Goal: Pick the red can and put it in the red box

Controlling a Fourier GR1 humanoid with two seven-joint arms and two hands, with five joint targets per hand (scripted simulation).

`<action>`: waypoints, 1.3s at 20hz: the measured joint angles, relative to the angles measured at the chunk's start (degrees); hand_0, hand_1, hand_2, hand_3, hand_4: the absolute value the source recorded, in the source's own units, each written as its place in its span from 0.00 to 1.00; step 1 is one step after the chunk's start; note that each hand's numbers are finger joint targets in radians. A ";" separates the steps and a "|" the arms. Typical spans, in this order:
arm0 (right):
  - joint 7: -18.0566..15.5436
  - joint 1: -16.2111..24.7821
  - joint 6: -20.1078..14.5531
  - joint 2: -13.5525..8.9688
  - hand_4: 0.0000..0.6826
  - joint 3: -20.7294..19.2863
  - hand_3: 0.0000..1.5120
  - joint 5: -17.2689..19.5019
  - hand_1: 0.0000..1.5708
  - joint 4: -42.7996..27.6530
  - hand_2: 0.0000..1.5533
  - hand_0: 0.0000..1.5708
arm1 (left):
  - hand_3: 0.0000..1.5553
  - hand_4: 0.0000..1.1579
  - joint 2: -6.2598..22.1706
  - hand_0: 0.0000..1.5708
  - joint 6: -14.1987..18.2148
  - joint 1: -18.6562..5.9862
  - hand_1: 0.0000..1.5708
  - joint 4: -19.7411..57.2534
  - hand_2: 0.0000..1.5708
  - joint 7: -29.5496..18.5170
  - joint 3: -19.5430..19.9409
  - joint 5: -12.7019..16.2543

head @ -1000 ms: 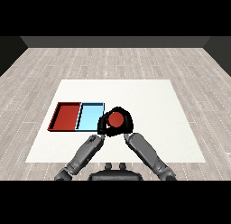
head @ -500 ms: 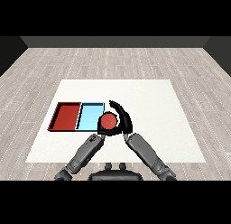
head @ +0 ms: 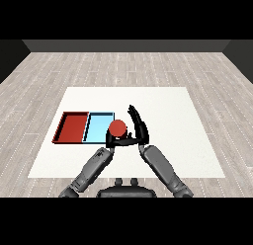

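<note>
The red can [head: 117, 128] stands upright at the right edge of the light blue tray [head: 98, 126]. My right hand [head: 139, 129] is right beside the can on its right, fingers stretched up and away from me and the thumb reaching left along the can's near side. It does not curl round the can. The red tray [head: 74, 128] lies left of the light blue one with nothing in it. My left hand [head: 109, 139] is just in front of the can, covering its lower part.
Both trays lie side by side on the left half of the white table [head: 168, 110]. Both forearms come in from below and meet near the can. Grey plank floor surrounds the table.
One second ago my right hand was curled round the can. Its fingers have since straightened, and the can has shifted a little left toward the light blue tray.
</note>
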 measured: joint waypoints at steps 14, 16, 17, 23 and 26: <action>-0.47 12.91 9.37 -5.22 0.00 -7.53 0.00 -4.33 0.00 -15.12 0.00 0.00 | 0.95 0.98 3.40 1.00 -1.68 -0.25 1.00 -3.58 1.00 4.05 6.98 -3.20; -0.18 15.48 10.62 -7.11 0.00 -9.42 0.00 -5.38 0.00 -18.00 0.00 0.00 | 0.95 0.97 4.69 1.00 -2.45 -0.57 1.00 -3.82 1.00 4.55 9.01 -3.11; -0.35 16.45 10.93 -7.56 0.00 -10.04 0.00 -5.41 0.00 -18.49 0.00 0.00 | 0.96 0.97 5.70 1.00 -2.83 -0.96 1.00 -4.31 1.00 5.40 10.04 -3.16; -1.02 22.37 13.96 -10.71 0.00 -15.38 0.00 -8.48 0.00 -20.79 0.00 0.00 | 0.96 0.96 12.62 1.00 -3.50 -0.66 1.00 -5.55 1.00 9.38 15.47 -4.20; -1.89 24.52 15.44 -11.68 0.00 -17.65 0.00 -9.70 0.00 -19.79 0.00 0.00 | 0.96 0.99 17.00 1.00 -4.64 0.14 1.00 -4.21 1.00 10.27 18.01 -5.07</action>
